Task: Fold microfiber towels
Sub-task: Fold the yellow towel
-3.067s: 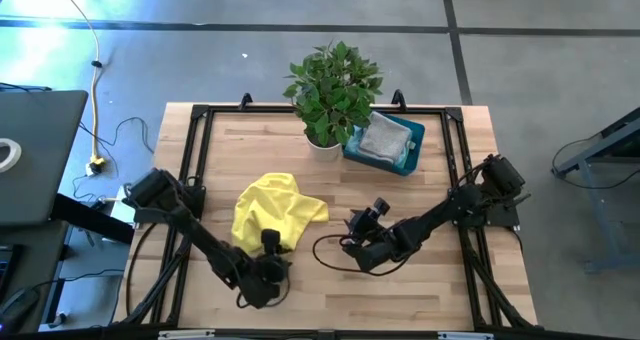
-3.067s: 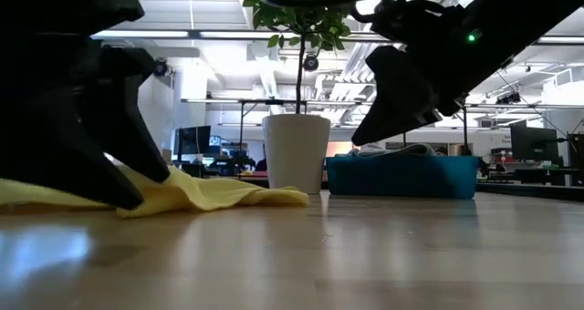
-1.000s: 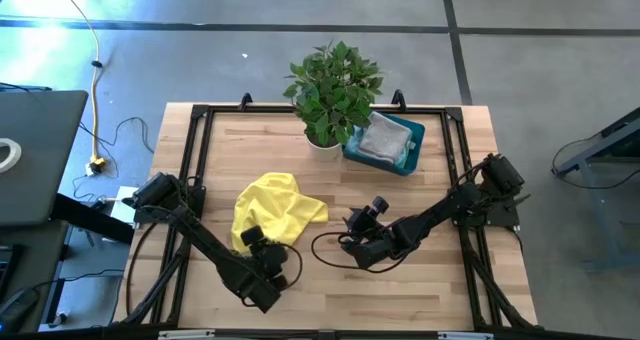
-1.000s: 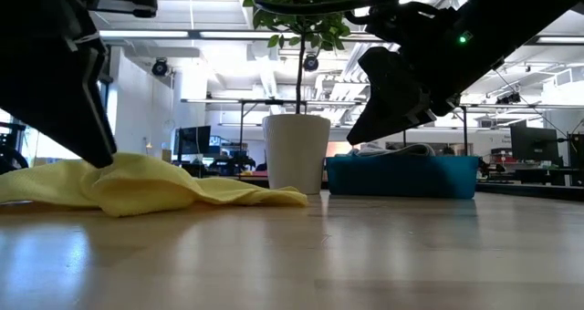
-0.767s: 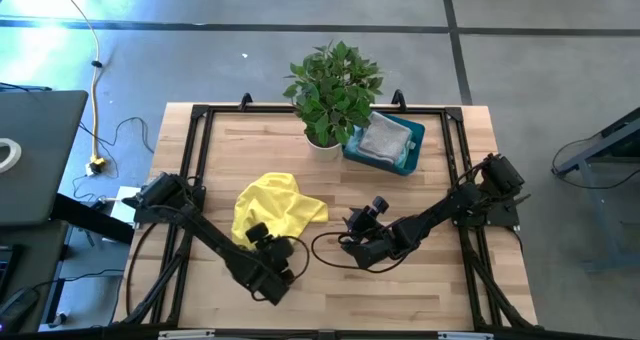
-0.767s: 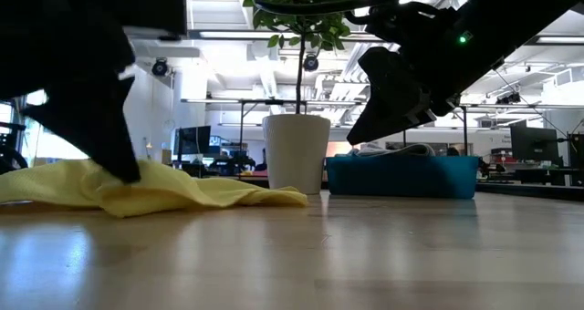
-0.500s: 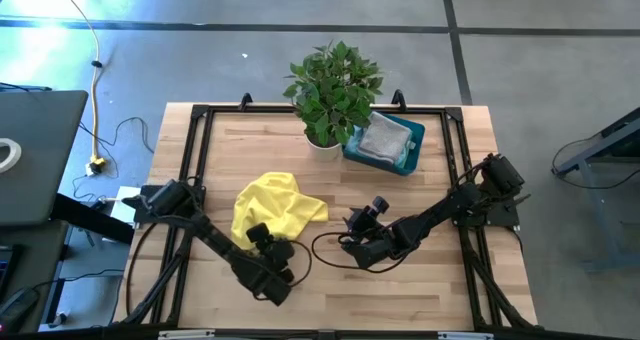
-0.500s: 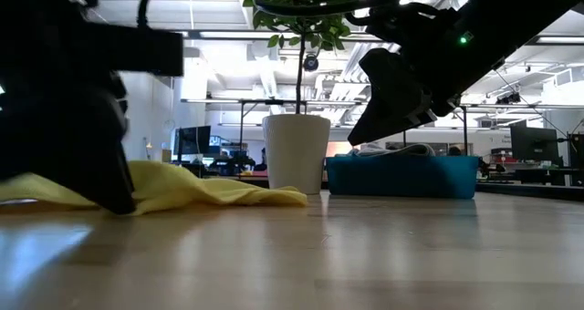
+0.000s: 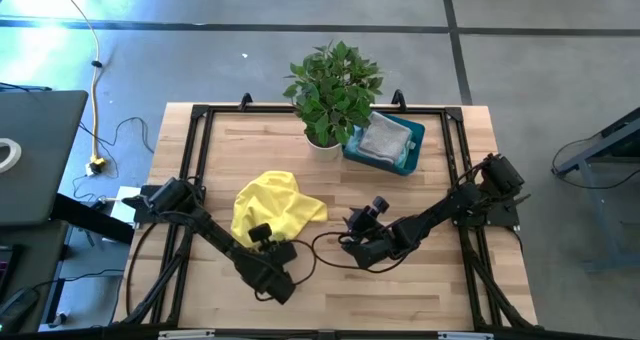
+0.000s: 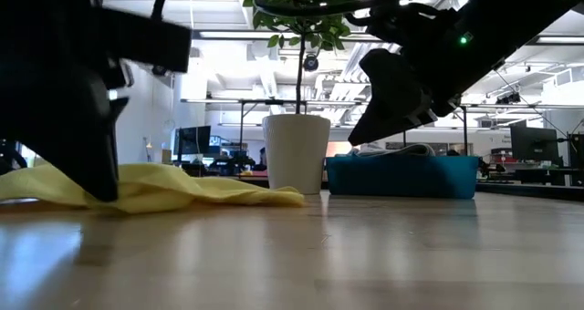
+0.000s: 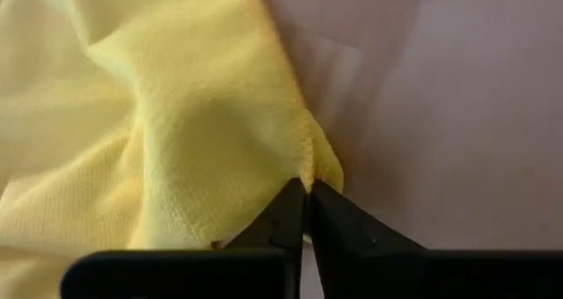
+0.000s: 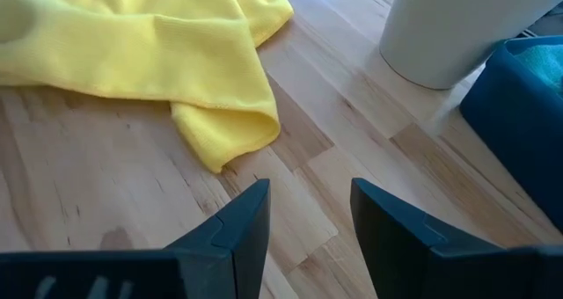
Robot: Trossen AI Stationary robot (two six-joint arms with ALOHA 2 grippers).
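Observation:
A yellow microfiber towel (image 9: 275,208) lies crumpled on the wooden table, left of centre. My left gripper (image 11: 308,189) is shut on its near edge and also shows in the high view (image 9: 265,244). My right gripper (image 12: 310,193) hangs open above bare wood to the right of the towel, touching nothing; it faces the towel's folded-over right corner (image 12: 230,134). A grey towel (image 9: 385,137) lies in the teal bin (image 9: 412,152) at the back. My left gripper pinches a corner-like point of the towel's near edge (image 11: 310,167) between its two fingertips. The fingers slant down from the table's near side. The cloth is puckered into a ridge at the pinch, and the rest of the towel lies slack on the table (image 10: 182,193).
A potted plant (image 9: 330,85) in a white pot (image 12: 449,31) stands at the back centre, with the teal bin beside it on the right. A black frame (image 9: 195,140) runs around the tabletop. Bare wood (image 9: 400,290) lies along the near side.
My left gripper has moved a little toward the table's back and down onto the yellow towel's near edge, and has shut on it. The towel's near hump has flattened under it. The right arm has kept still.

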